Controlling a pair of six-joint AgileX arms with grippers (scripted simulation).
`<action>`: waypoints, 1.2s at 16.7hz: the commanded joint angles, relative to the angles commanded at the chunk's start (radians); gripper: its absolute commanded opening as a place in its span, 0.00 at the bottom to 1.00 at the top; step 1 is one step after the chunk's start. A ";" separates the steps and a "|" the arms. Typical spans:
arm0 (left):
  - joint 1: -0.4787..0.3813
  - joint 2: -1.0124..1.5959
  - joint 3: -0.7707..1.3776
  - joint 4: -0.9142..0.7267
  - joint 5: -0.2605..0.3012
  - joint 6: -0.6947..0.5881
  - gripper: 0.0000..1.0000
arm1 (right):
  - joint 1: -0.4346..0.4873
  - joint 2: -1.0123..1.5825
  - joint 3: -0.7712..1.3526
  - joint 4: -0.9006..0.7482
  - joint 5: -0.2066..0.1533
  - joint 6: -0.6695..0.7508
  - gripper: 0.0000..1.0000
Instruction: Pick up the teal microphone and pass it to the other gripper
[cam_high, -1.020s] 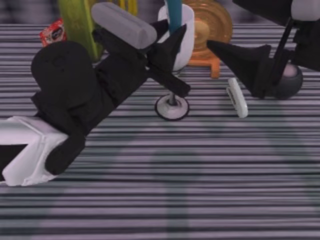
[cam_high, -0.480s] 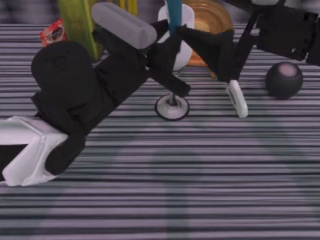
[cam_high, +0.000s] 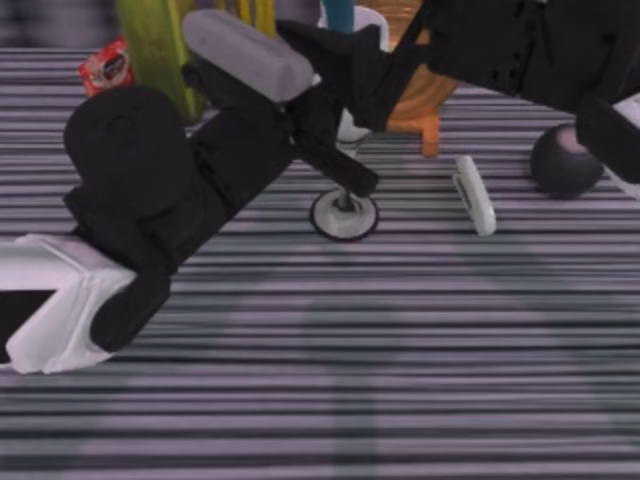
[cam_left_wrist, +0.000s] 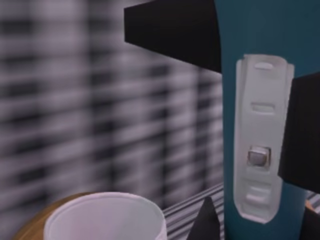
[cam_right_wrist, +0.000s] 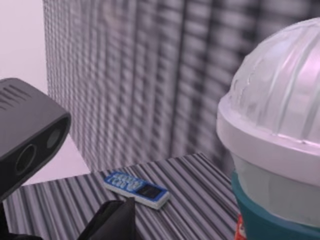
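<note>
Teal microphone (cam_high: 338, 12) is held upright above the far middle of the worktop (cam_high: 400, 350), well clear of its striped surface. It is grasped by the left gripper (cam_high: 318, 105), which is clenched on the handle. In the left wrist view the handle (cam_left_wrist: 240, 30) is seen pinched between two black fingers (cam_left_wrist: 170, 35), one on each side, with the white switch panel (cam_left_wrist: 262, 150) turned toward the camera.

The right gripper (cam_high: 345, 60) is reached in from the right side of the worktop and is set just beside the microphone, overlapping the left gripper's tip in the top view. Whether it is released or clenched cannot be told. In the right wrist view the ribbed white head (cam_right_wrist: 280, 100) is shown very close, with the teal body just below it.

A white goblet (cam_high: 344, 214) is stood on the worktop under the two grippers; its rim (cam_left_wrist: 105, 220) is seen to the left of the microphone in the left wrist view. A flat white bar-shaped device (cam_high: 475, 195) is laid to its right, and a dark ball (cam_high: 565, 160) is placed farther right. An orange stand (cam_high: 425, 115) is partly hidden behind the right arm. A red can (cam_high: 105, 65) and a yellow-green object (cam_high: 155, 40) are found at the far left. A blue handset (cam_right_wrist: 136, 189) is seen lying flat in the right wrist view.
</note>
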 joint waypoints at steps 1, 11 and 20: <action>0.000 0.000 0.000 0.000 0.000 0.000 0.00 | 0.000 0.000 0.000 0.000 0.000 0.000 1.00; 0.000 0.000 0.000 0.000 0.000 0.000 0.00 | 0.000 0.000 0.000 0.000 0.000 0.000 0.25; 0.000 0.000 0.000 0.000 0.000 0.000 0.00 | 0.000 0.000 0.000 0.000 0.000 0.000 0.00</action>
